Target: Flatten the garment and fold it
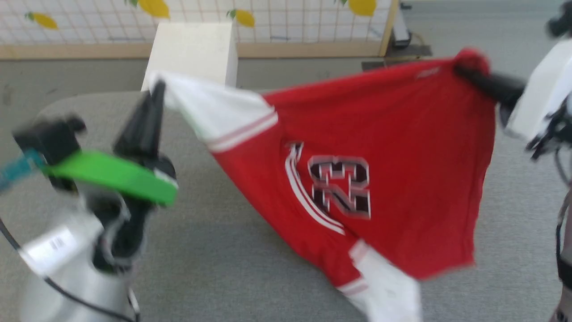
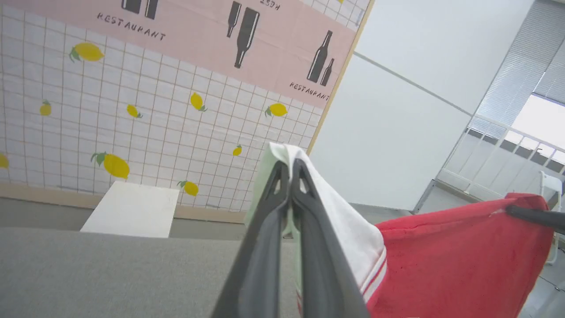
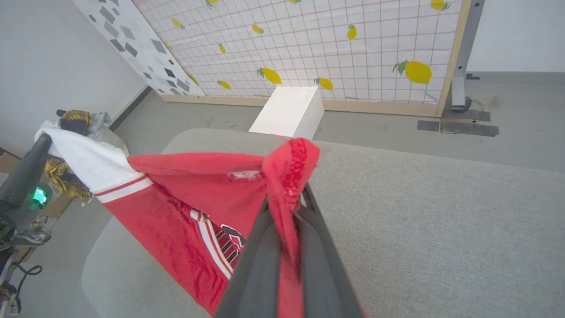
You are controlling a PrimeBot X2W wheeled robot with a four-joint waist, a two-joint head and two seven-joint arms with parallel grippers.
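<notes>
**Both ends of the shirt [image 1: 393, 134] pinched, cloth hanging above the table [image 1: 214, 259]**

My left gripper [image 1: 157, 87] is closed tight. Its two fingers are pressed together on the end of one white sleeve, and the cloth folds over their tips. My right gripper [image 1: 464, 71] is clamped the same way on a bunch of red fabric at the shirt's edge, which drapes over the fingertips.

Between the two grips the shirt is held up in the air above the table. Its top edge is drawn nearly taut from the table's left side across to its right. The red body sags below that line in a broad triangle, chest side towards my head, with the black-and-white number and the striped neck trim turned sideways. The other white sleeve dangles at the lowest point, towards the table's near edge. I cannot tell whether it touches the grey surface, since the head view is blurred.

A white box [image 1: 192, 49] stands on the floor just past the table's far edge, and a lemon-patterned panel [image 1: 286, 22] rises beyond it.
</notes>
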